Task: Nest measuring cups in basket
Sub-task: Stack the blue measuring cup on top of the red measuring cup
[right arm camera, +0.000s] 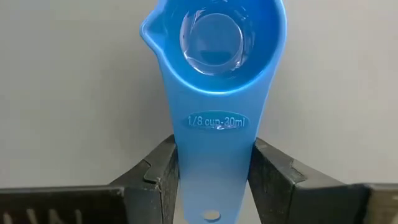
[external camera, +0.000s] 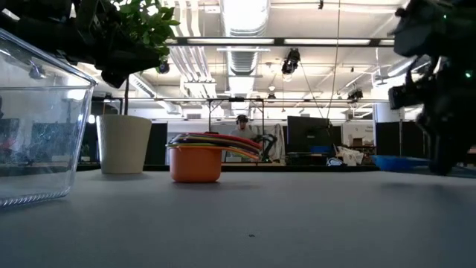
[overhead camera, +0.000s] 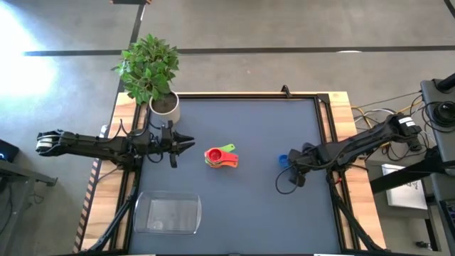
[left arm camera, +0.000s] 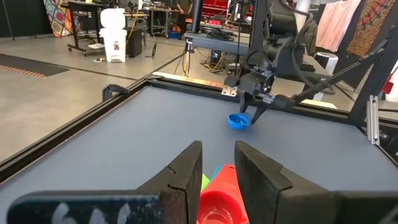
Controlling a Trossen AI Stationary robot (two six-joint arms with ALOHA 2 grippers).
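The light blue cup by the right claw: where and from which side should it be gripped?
Grip the light blue cup by its flat handle, coming from the handle end, opposite the bowl. The right claw already straddles that narrow strip, one finger on each long edge.

A robotics lab set in an open industrial hall.

Around the framed grey table (overhead camera: 242, 213) lies a bare concrete floor (overhead camera: 284, 28) marked with tape lines. The low view shows exposed ceiling ducts (external camera: 242, 56), strip lights and hanging cables, with monitors (external camera: 309, 134) and cluttered benches behind and a person (external camera: 242, 123) seated there. Loose cables (overhead camera: 373, 112) trail beside the table, and equipment carts (left arm camera: 93, 25) stand on the floor beyond.
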